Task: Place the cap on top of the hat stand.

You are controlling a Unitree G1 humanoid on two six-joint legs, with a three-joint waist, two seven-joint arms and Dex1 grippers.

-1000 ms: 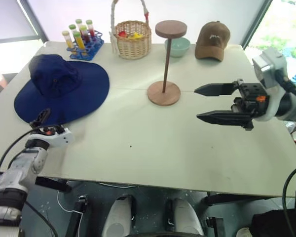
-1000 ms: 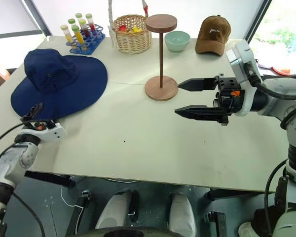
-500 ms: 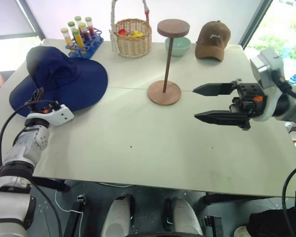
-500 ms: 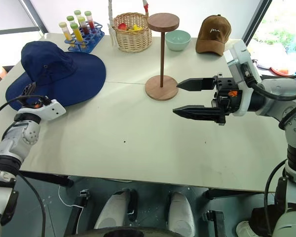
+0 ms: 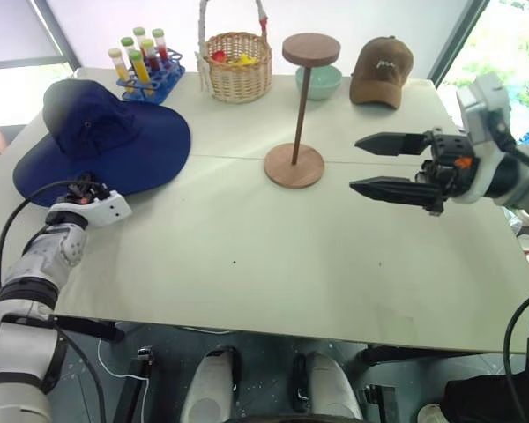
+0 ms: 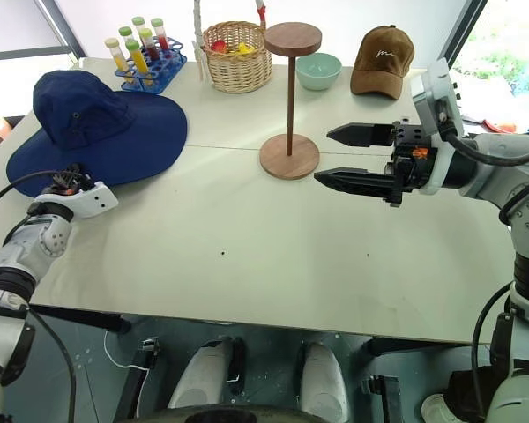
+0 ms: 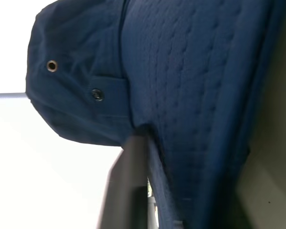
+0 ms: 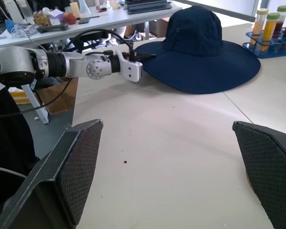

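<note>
Navy hat (image 5: 106, 141) brim's pinched in my left gripper (image 5: 81, 189), right gripper (image 5: 379, 165) wide open; I'd lift high to clear the stand (image 5: 298, 110) top.

Two hats (image 5: 101, 132); one stand (image 5: 295, 110); six tubes (image 5: 141, 55).

Left arm (image 5: 44, 264): silver-grey jointed segments, white wrist housing, looped black cable. Right arm (image 6: 502, 167): grey-white shell, white block-shaped wrist module at 12 o'clock. Right gripper (image 6: 348, 157): two long black tapered fingers (image 8: 69, 176) with cross-hatched pads, black body, orange marking.
</note>
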